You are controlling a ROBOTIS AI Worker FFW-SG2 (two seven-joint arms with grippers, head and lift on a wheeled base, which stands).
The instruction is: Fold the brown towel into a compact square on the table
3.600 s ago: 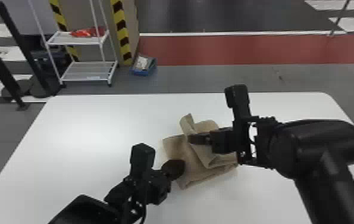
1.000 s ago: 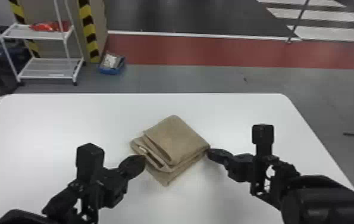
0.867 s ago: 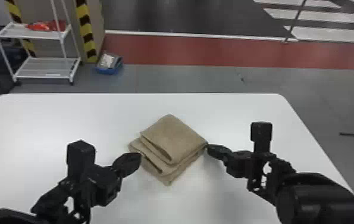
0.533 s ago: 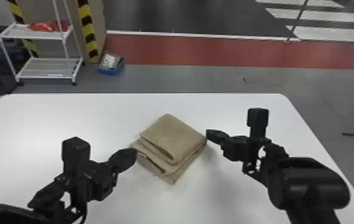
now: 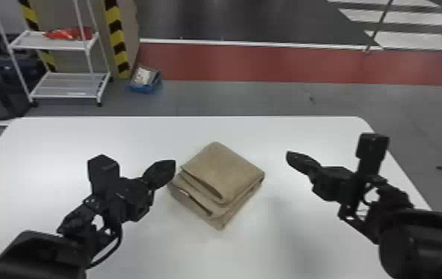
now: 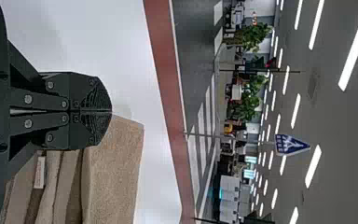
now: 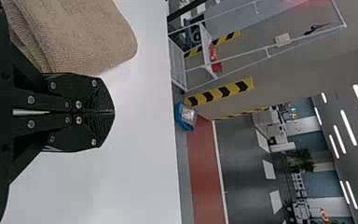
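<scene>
Your brown towel [image 5: 223,170] lies folded into a compact, layered stack on the white counter [image 5: 67,139], between your two grippers.
You have the left gripper [image 5: 173,166] just beside the towel's left side, its fingers pressed together; whether it touches the cloth, you can't tell. Your right gripper [image 5: 289,156] sits apart from the towel's right corner, its fingers also closed against each other, holding nothing. One towel corner points toward you, the layered fold edges show on the near left, and a small white tag [image 6: 39,171] pokes out between layers.
</scene>
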